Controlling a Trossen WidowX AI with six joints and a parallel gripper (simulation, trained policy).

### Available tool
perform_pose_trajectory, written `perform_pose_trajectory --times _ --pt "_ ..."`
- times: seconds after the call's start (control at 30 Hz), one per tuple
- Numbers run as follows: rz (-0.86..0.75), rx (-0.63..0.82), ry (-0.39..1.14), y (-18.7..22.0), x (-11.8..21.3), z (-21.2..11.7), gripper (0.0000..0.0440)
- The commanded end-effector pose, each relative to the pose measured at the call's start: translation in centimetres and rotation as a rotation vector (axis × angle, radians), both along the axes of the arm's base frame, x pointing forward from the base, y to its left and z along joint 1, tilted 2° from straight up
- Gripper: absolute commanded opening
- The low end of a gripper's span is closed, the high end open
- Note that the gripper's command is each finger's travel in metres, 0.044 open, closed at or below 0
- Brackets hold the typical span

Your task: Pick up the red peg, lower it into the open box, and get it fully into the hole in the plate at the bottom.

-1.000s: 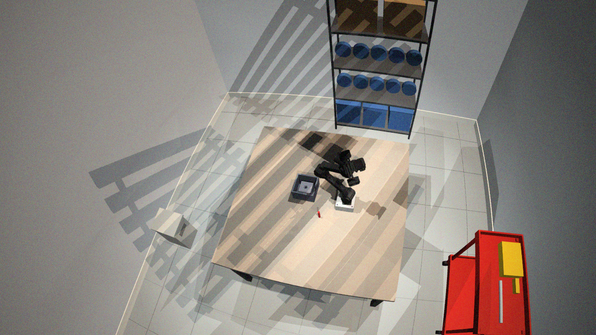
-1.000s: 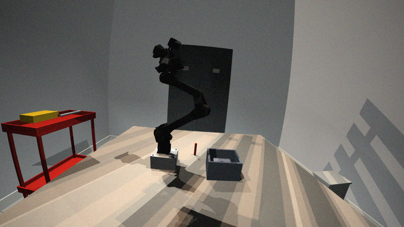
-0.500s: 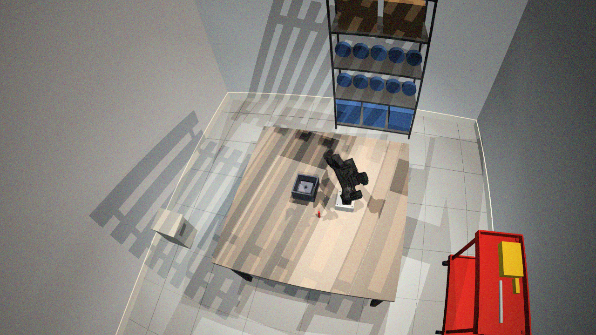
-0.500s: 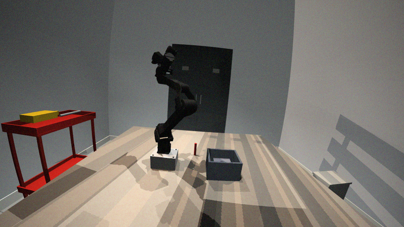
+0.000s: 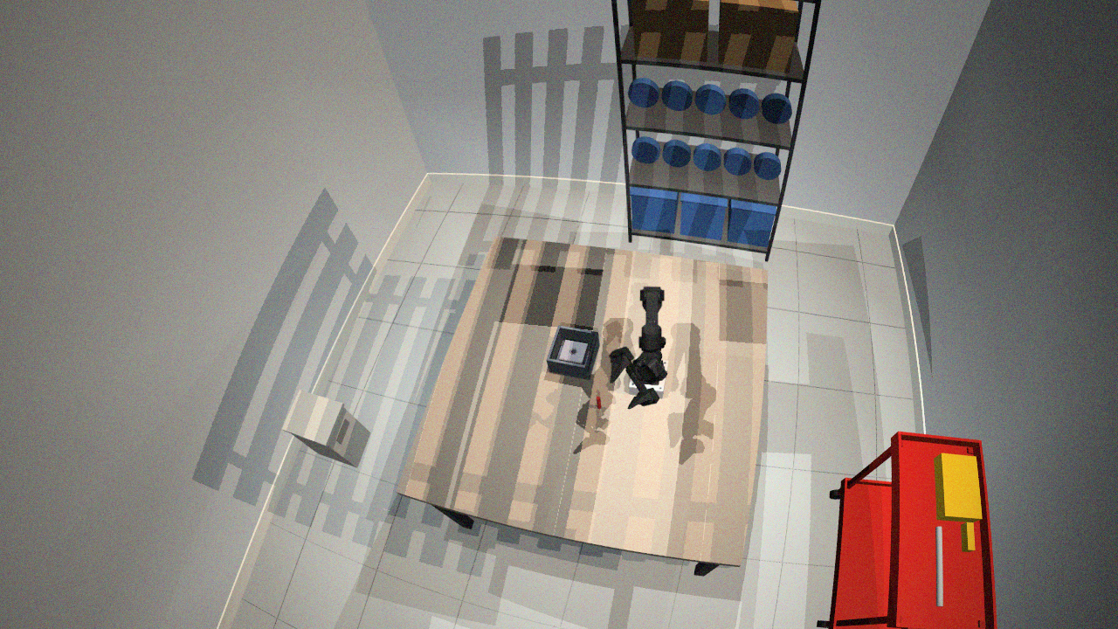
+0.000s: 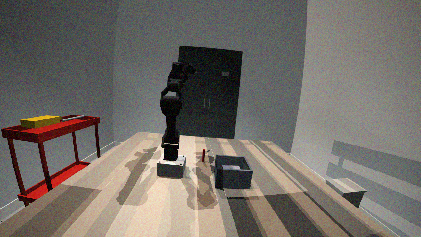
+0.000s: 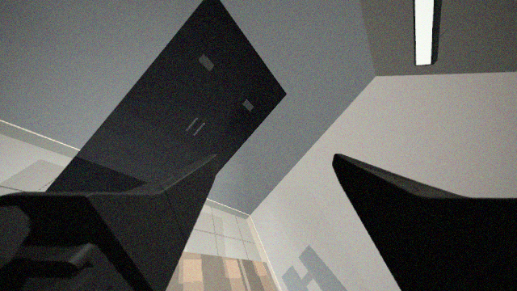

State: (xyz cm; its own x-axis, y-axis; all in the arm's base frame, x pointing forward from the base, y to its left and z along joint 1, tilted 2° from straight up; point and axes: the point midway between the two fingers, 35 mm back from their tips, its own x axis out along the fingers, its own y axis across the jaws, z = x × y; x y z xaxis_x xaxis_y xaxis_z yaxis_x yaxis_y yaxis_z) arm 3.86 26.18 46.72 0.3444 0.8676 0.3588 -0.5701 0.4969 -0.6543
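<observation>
The red peg [image 5: 598, 400] [image 6: 203, 155] stands upright on the table, between the arm's base and the box in the exterior view. The open dark blue-grey box [image 5: 568, 372] [image 6: 237, 180] has a pale plate [image 5: 565, 346] [image 6: 227, 167] at its bottom. The plate's hole shows as a small dark spot in the top view, with no peg in it. My gripper [image 7: 274, 159] [image 5: 621, 393] is open and empty, raised high above the table. In the wrist view its fingers stand wide apart, facing walls and a dark cabinet; neither peg nor box shows there.
The arm rises from a white base block [image 6: 170, 169] on the wooden table [image 5: 640, 501] [image 6: 164, 218]. Striped shadows cross the table. A red cart [image 5: 867, 547] [image 6: 20, 135], a shelf rack [image 5: 703, 181] and a dark cabinet [image 6: 217, 118] [image 7: 174, 93] stand off the table.
</observation>
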Motion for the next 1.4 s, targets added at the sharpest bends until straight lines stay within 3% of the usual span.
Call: perform_pose_trajectory --times 0.0,0.67,1.37 --pt "-0.037 -0.054 0.112 1.1 2.6 -2.2 0.0439" --pt "-0.322 -0.15 0.785 -0.2 14.5 -13.8 0.0436" --pt "-0.69 -0.059 1.436 -6.2 19.0 -25.1 0.044"
